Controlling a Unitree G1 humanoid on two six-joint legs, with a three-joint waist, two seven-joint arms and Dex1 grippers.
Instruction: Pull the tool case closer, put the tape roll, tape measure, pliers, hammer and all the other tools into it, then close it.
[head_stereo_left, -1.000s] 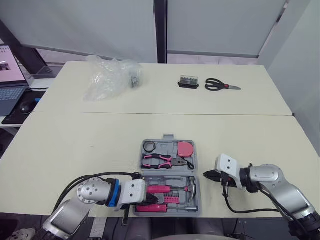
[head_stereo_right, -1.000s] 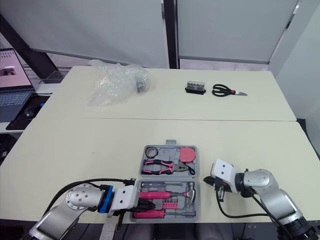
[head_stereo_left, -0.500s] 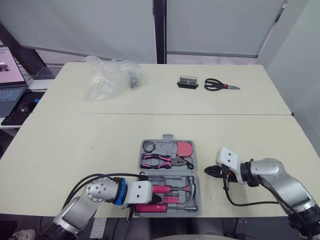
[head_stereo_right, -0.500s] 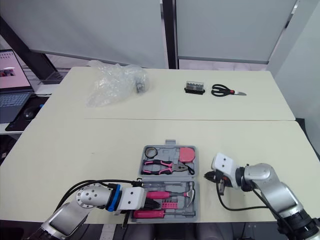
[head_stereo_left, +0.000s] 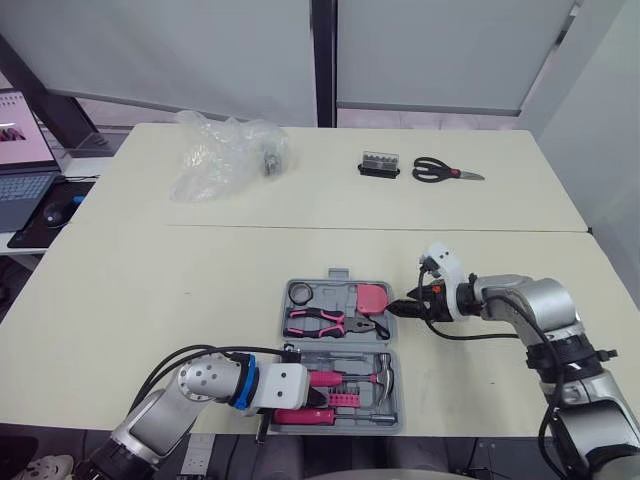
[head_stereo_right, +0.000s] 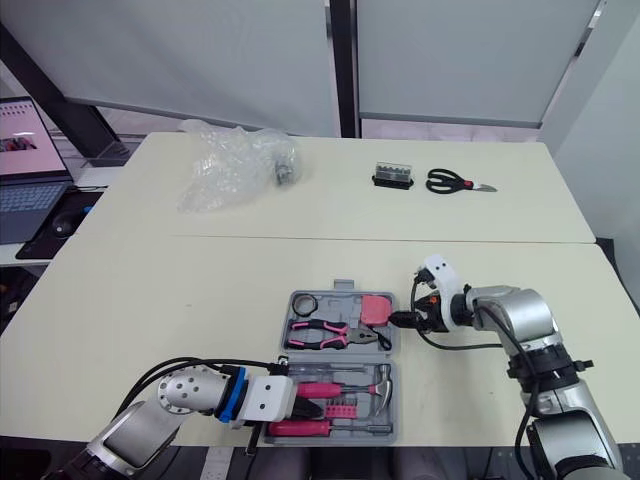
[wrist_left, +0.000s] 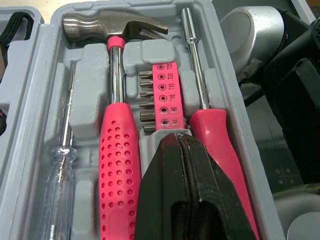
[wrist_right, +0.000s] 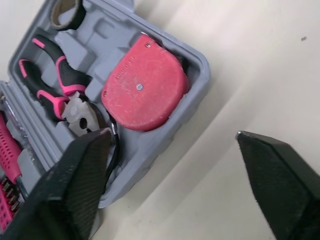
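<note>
The grey plastic tool case (head_stereo_left: 328, 292) lies open and flat at the near edge of the pale cream surface (head_stereo_left: 150, 290), between my two arms. Its far half holds the dark tape roll (wrist_right: 67, 12), the pink-and-black pliers (wrist_right: 57, 85) and the pink tape measure (wrist_right: 145, 82). The near half holds the pink-handled steel hammer (wrist_left: 117, 145), a pink bit strip (wrist_left: 164, 95), a pink-handled screwdriver (wrist_left: 210, 130) and a clear-handled screwdriver (wrist_left: 57, 190).

My left tool (wrist_left: 181, 137) has its fingers pressed together, gripping nothing, low over the near half between the hammer's handle and the pink screwdriver's. My right tool (head_stereo_left: 400, 307) is spread wide and empty at the case's right edge, just beside the tape measure.

Black scissors (head_stereo_left: 445, 172) and a small black bit box (head_stereo_left: 379, 164) lie at the far side of the surface, well apart from the case.
</note>
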